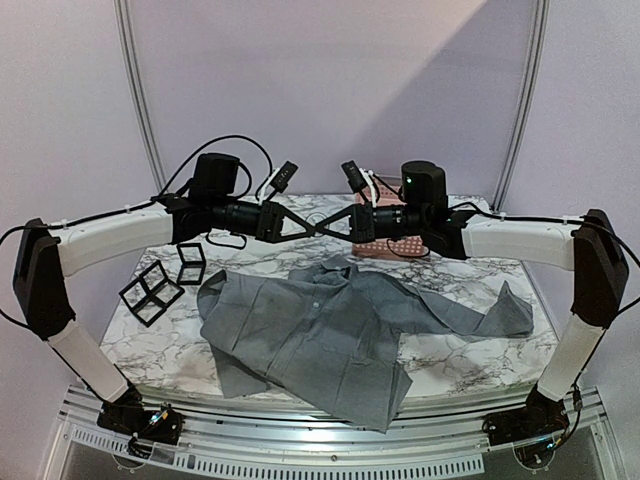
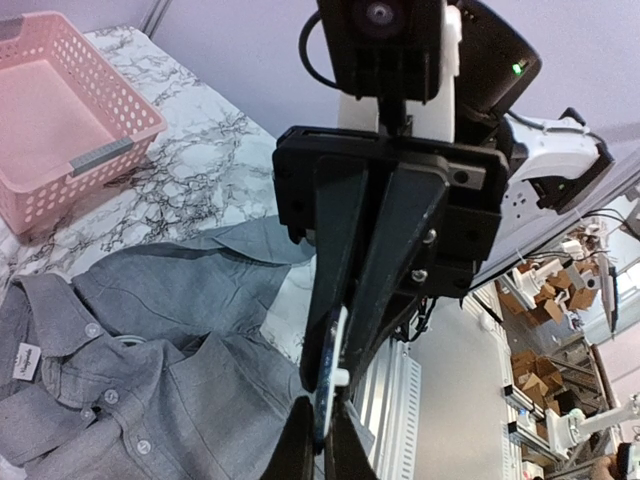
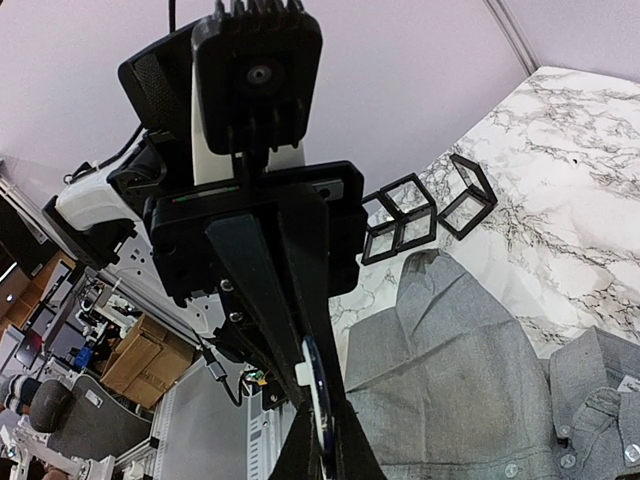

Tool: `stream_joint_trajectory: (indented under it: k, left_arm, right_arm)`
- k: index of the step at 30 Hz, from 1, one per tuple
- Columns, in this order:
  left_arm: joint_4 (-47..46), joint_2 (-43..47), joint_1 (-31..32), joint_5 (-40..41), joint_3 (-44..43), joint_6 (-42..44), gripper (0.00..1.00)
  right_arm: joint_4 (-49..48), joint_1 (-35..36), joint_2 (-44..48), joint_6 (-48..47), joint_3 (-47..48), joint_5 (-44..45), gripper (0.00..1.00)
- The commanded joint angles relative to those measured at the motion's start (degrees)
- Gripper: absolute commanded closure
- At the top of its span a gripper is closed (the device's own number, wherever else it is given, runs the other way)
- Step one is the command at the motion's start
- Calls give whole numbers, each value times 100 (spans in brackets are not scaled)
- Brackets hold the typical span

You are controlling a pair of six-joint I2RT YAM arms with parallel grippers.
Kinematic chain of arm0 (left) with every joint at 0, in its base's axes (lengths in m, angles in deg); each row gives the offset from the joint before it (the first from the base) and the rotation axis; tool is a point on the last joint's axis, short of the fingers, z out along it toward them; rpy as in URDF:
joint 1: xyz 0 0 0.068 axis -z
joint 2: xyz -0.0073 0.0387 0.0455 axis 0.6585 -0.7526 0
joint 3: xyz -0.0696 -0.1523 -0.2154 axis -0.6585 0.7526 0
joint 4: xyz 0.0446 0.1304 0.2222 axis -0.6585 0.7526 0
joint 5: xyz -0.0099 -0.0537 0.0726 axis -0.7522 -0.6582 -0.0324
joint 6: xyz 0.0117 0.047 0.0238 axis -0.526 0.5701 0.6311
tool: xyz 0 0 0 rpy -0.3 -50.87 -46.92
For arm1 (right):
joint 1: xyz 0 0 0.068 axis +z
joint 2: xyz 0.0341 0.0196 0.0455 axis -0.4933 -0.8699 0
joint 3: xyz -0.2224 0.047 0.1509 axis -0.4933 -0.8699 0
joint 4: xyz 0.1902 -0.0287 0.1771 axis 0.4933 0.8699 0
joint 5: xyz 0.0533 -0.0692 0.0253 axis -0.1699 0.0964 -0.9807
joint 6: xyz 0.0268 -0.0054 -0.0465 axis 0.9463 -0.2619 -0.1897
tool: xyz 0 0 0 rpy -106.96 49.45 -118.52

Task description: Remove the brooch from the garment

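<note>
Seen from above, the left gripper (image 1: pixel 309 225) and right gripper (image 1: pixel 329 225) meet tip to tip above the grey garment (image 1: pixel 320 330), which lies spread on the marble surface (image 1: pixel 470 365). In the left wrist view, the right gripper is closed on the small dark brooch (image 2: pixel 325 385), held clear of the garment. In the right wrist view, the left gripper pinches it too.

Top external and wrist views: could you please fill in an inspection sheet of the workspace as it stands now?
Surface: white marble-patterned tabletop, no spills seen.
Job's things: large grey buttoned cloth shirt lies rumpled, its hem hanging over the near edge; small dark-blue and white brooch is held in the air, off the cloth.
Clutter: pink perforated plastic basket at the far side; black wire-frame cubes on the left.
End effectors: left end effector and right end effector meet tip to tip, both shut on the brooch.
Cables: black cables loop above the wrists, off the table.
Surroundings: pale lilac wall panels; cardboard boxes beyond the table.
</note>
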Motion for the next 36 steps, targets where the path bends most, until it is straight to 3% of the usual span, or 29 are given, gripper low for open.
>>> stream_joint_trajectory:
  k: [1, 17, 36]
  left_arm:
    - [68, -54, -22, -193, -142, 3, 100]
    - [44, -104, -30, -241, -147, -54, 100]
    - [26, -146, -31, -265, -147, -93, 100]
  right_arm:
    - [142, -171, 1, 22, -37, 180, 100]
    - [705, -75, -225, -370, 326, 90, 98]
    - [623, -50, -162, -477, 279, 260, 90]
